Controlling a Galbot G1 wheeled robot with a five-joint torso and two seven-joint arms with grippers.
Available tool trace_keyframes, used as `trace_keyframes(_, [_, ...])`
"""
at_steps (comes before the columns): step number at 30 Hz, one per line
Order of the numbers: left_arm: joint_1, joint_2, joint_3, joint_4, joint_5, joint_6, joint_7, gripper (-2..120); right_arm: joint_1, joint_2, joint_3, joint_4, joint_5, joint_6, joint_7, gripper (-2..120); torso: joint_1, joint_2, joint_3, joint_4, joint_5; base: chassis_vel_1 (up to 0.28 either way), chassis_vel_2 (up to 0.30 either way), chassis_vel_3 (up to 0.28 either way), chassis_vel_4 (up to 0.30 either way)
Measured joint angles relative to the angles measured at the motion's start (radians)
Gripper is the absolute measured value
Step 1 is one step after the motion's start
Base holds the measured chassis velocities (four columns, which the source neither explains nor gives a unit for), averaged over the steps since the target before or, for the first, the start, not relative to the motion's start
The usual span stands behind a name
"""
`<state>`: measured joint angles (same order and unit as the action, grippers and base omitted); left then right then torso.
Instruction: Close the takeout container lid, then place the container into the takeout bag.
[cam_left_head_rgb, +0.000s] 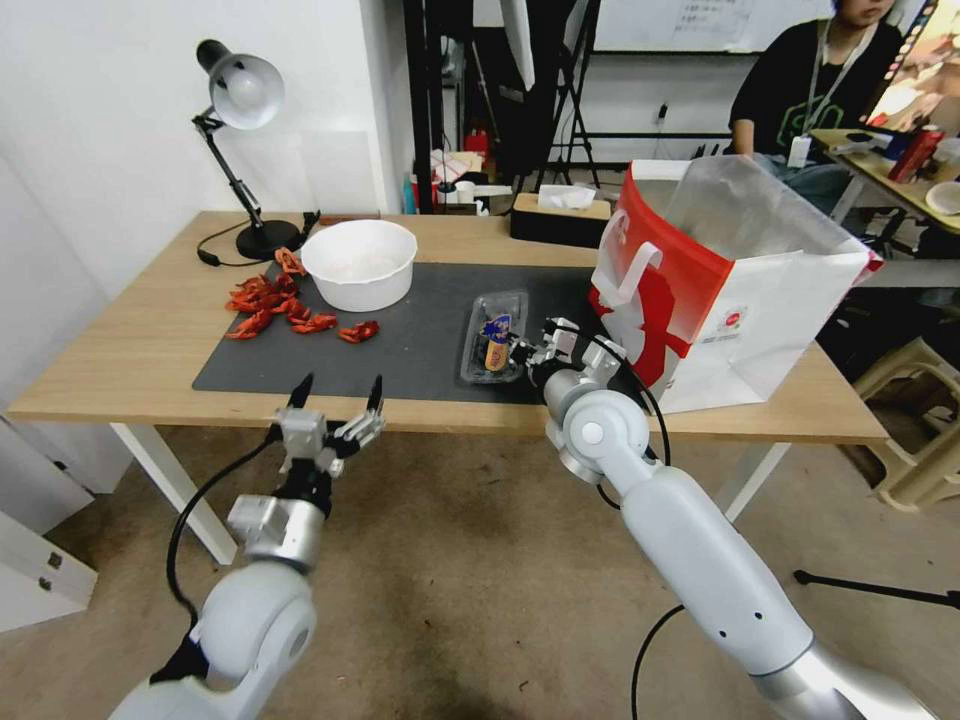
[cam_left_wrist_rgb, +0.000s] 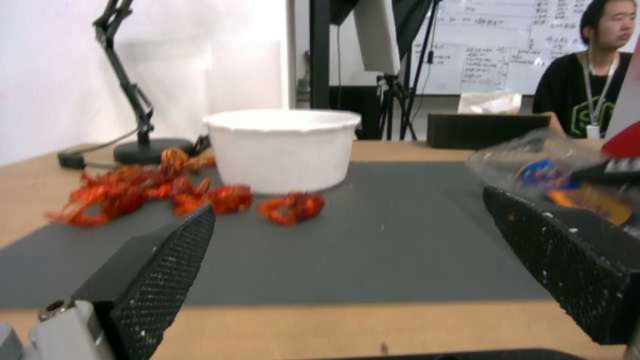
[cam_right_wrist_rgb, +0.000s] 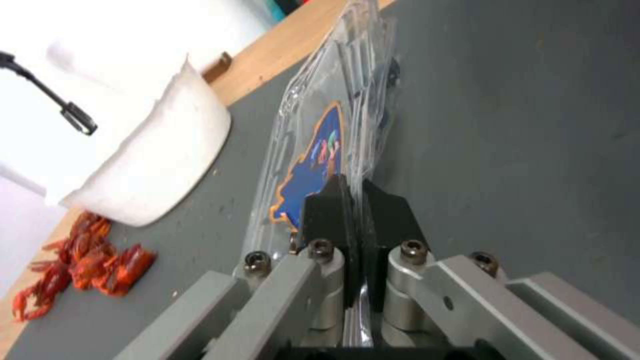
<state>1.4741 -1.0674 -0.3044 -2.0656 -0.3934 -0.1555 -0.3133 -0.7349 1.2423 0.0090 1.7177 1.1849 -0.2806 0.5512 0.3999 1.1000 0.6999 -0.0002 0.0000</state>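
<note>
- The right gripper (cam_left_head_rgb: 522, 352) sits over the dark mat (cam_left_head_rgb: 420, 340) at about 5 o'clock from the table's middle, its fingers (cam_right_wrist_rgb: 327, 212) clenched on the right edge of the takeout container (cam_left_head_rgb: 493, 335).
- In the right wrist view the two black pads press together with thin clear plastic pinched between them; the lid (cam_right_wrist_rgb: 313, 150), bearing a blue label, lies shut against the other half.
- The takeout container lies on the mat between the white bowl (cam_left_head_rgb: 360, 262) and the takeout bag (cam_left_head_rgb: 730, 290), at roughly 4 o'clock from the bowl and just beside the bag's red side.
- The takeout bag stands upright at the table's 3 o'clock end, mouth open, silvery lining showing, one white handle hanging down its red face.
- The left gripper (cam_left_head_rgb: 337, 398) hovers at the table's near edge, around 7 o'clock, fingers spread wide and holding nothing.
- Red crayfish (cam_left_head_rgb: 270, 305) lie scattered at 8 o'clock from the bowl; a desk lamp (cam_left_head_rgb: 240, 150) stands at the far left corner.
</note>
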Motion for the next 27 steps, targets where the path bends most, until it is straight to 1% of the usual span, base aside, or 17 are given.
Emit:
trace_keyframes(2, [0.026, -0.004, 0.002, 0.019, 0.001, -0.030, -0.001, 100, -0.001, -0.004, 0.010, 0.014, 0.006, 0.000, 0.000, 0, 0.000, 0.000, 0.000, -0.0002, 0.0001, 0.000, 0.000, 0.000, 0.000])
trace_keyframes(3, [0.035, -0.006, 0.002, 0.029, 0.003, -0.042, -0.001, 100, 0.000, -0.006, 0.014, 0.024, 0.011, 0.000, -0.001, 0, 0.000, 0.000, 0.000, 0.0002, 0.0001, 0.000, 0.000, 0.000, 0.000])
trace_keyframes(5, [0.041, -0.008, 0.002, 0.038, 0.005, -0.049, -0.002, 100, 0.001, -0.008, 0.017, 0.034, 0.016, 0.001, -0.001, 0, 0.000, 0.000, 0.000, 0.0003, 0.0001, 0.000, 0.000, 0.000, 0.000])
trace_keyframes(7, [0.047, -0.010, 0.000, 0.054, 0.009, -0.060, -0.002, 100, 0.008, -0.015, 0.031, 0.071, 0.037, 0.001, -0.002, 0, 0.000, 0.000, 0.000, 0.0003, 0.0000, 0.000, 0.000, 0.000, 0.000])
trace_keyframes(8, [0.047, -0.010, 0.000, 0.054, 0.009, -0.060, -0.002, 100, 0.008, -0.015, 0.031, 0.071, 0.037, 0.001, -0.002, 0, 0.000, 0.000, 0.000, 0.0003, 0.0000, 0.000, 0.000, 0.000, 0.000])
trace_keyframes(11, [0.050, -0.012, -0.003, 0.067, 0.011, -0.066, -0.002, 100, 0.023, -0.032, 0.053, 0.136, 0.080, -0.004, -0.008, 0, 0.000, 0.000, 0.000, 0.0001, 0.0001, 0.000, 0.000, 0.000, 0.000])
trace_keyframes(12, [0.050, -0.012, -0.003, 0.067, 0.011, -0.066, -0.002, 100, 0.023, -0.032, 0.053, 0.136, 0.080, -0.004, -0.008, 0, 0.000, 0.000, 0.000, 0.0001, 0.0001, 0.000, 0.000, 0.000, 0.000])
trace_keyframes(14, [0.051, -0.013, -0.006, 0.073, 0.012, -0.066, -0.003, 100, 0.042, -0.055, 0.084, 0.199, 0.123, -0.014, -0.017, 0, 0.000, 0.000, 0.000, 0.0002, 0.0001, 0.000, 0.000, 0.000, 0.000])
trace_keyframes(15, [0.051, -0.013, -0.006, 0.073, 0.012, -0.066, -0.003, 100, 0.042, -0.055, 0.084, 0.199, 0.123, -0.014, -0.017, 0, 0.000, 0.000, 0.000, 0.0002, 0.0001, 0.000, 0.000, 0.000, 0.000])
trace_keyframes(18, [0.052, -0.015, -0.009, 0.074, 0.014, -0.066, -0.003, 100, 0.072, -0.093, 0.136, 0.257, 0.140, -0.022, -0.043, 0, 0.000, 0.000, 0.000, 0.0001, 0.0003, 0.000, 0.000, 0.000, 0.000])
trace_keyframes(19, [0.052, -0.015, -0.009, 0.074, 0.014, -0.066, -0.003, 100, 0.072, -0.093, 0.136, 0.257, 0.140, -0.022, -0.043, 0, 0.000, 0.000, 0.000, 0.0001, 0.0003, 0.000, 0.000, 0.000, 0.000])
trace_keyframes(22, [0.051, -0.019, -0.009, 0.073, 0.020, -0.066, -0.004, 100, 0.108, -0.131, 0.200, 0.293, 0.142, -0.031, -0.055, 0, 0.000, 0.000, 0.000, 0.0003, 0.0003, 0.000, 0.000, 0.000, 0.000])
trace_keyframes(24, [0.052, -0.019, -0.009, 0.073, 0.020, -0.066, -0.004, 100, 0.110, -0.133, 0.205, 0.294, 0.142, -0.032, -0.055, 0, 0.000, 0.000, 0.000, 0.0003, 0.0002, 0.000, 0.000, 0.000, 0.000])
trace_keyframes(25, [0.052, -0.024, -0.007, 0.069, 0.025, -0.065, -0.004, 100, 0.133, -0.163, 0.264, 0.308, 0.122, -0.049, -0.057, 0, 0.000, 0.000, 0.000, 0.0002, 0.0001, 0.000, 0.000, 0.000, 0.000])
trace_keyframes(27, [0.052, -0.029, -0.004, 0.066, 0.030, -0.064, -0.004, 100, 0.145, -0.196, 0.314, 0.308, 0.065, -0.072, -0.058, 0, 0.000, 0.000, 0.000, 0.0001, 0.0004, 0.000, 0.000, 0.000, 0.000])
